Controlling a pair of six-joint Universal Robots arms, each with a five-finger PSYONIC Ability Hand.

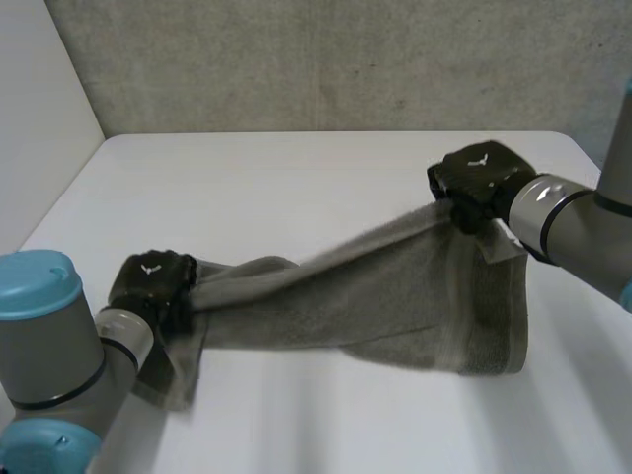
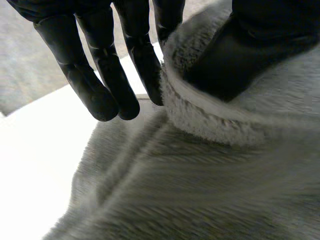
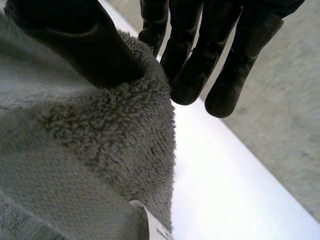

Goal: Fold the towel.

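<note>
One white desk [image 1: 296,178] fills the head view, with a grey wall [image 1: 346,59] behind it. One grey towel [image 1: 395,296] is held up between the two arms. It stretches from lower left to upper right, and its loose part hangs down at lower right. The left hand [image 1: 150,279], at lower left, pinches one end between thumb and finger, the other fingers straight. The right hand [image 1: 476,178], at upper right, pinches the other end the same way. One white tag [image 3: 162,231] sits on the towel's edge near the right hand.

White table [image 1: 326,178], grey speckled wall [image 1: 326,59] behind
</note>
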